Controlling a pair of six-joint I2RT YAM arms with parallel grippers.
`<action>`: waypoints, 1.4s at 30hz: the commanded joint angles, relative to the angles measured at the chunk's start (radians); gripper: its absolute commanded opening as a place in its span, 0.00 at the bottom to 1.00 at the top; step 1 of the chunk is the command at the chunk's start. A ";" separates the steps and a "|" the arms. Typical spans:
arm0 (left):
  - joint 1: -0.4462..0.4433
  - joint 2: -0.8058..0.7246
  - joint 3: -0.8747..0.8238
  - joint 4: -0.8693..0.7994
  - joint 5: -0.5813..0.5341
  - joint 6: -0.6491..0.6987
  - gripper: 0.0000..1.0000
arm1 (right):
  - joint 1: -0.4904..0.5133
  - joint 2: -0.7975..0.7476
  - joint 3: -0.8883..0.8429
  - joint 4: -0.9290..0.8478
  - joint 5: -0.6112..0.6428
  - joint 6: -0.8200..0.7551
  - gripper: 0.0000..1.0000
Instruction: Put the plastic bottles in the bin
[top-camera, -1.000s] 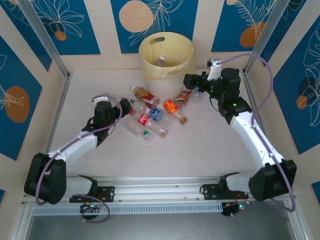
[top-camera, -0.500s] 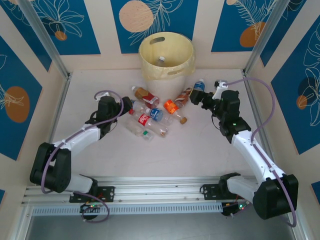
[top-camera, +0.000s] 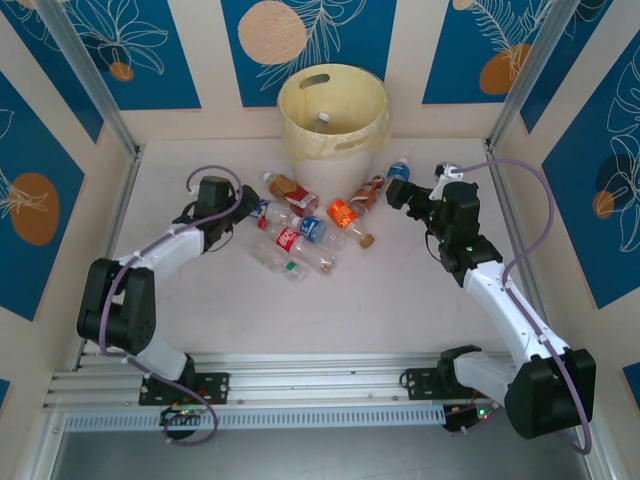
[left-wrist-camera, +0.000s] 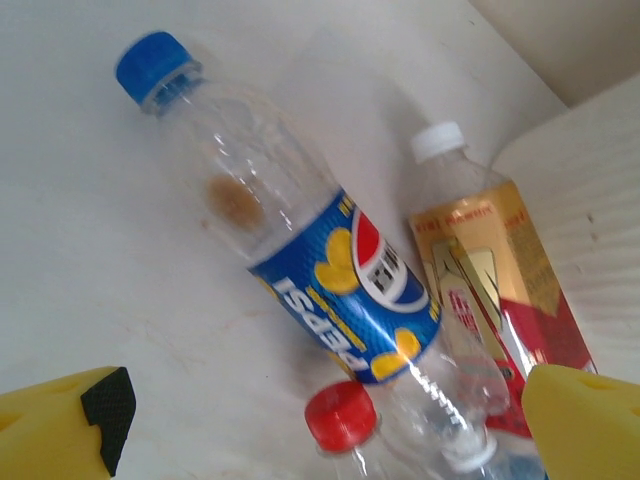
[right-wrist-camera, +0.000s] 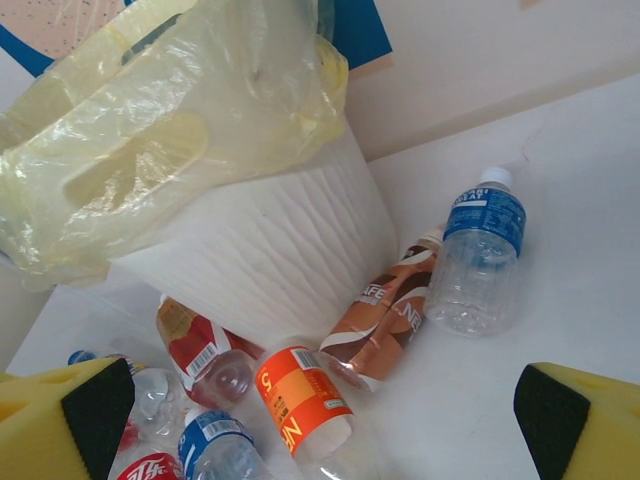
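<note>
Since half a second ago, the left arm has swung its elbow inward and lowered the left gripper (top-camera: 243, 207) beside the heap. The right gripper (top-camera: 393, 190) has barely shifted beside the small clear blue-labelled bottle with a white cap (top-camera: 400, 170). Both grippers are spread wide, pinching nothing. One pale yellow round plastic bin (top-camera: 335, 140) stands at the far wall with one white-capped bottle (top-camera: 322, 118) inside. Roughly nine clear plastic bottles (top-camera: 300, 235) lie clustered on the white table (top-camera: 400, 300) just before it, between the two grippers. One blue-capped Pepsi bottle (left-wrist-camera: 300, 250) lies ahead of the left gripper's yellow fingers (left-wrist-camera: 60, 425).
</note>
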 joint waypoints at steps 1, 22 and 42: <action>0.024 0.054 0.055 -0.094 0.042 -0.039 1.00 | -0.009 -0.021 0.021 -0.023 0.043 0.015 0.99; 0.025 0.411 0.470 -0.359 0.021 -0.382 1.00 | -0.023 -0.076 0.017 -0.102 0.069 0.023 0.99; 0.014 0.558 0.538 -0.288 -0.112 -0.535 0.89 | -0.026 -0.108 0.026 -0.161 0.084 -0.001 0.99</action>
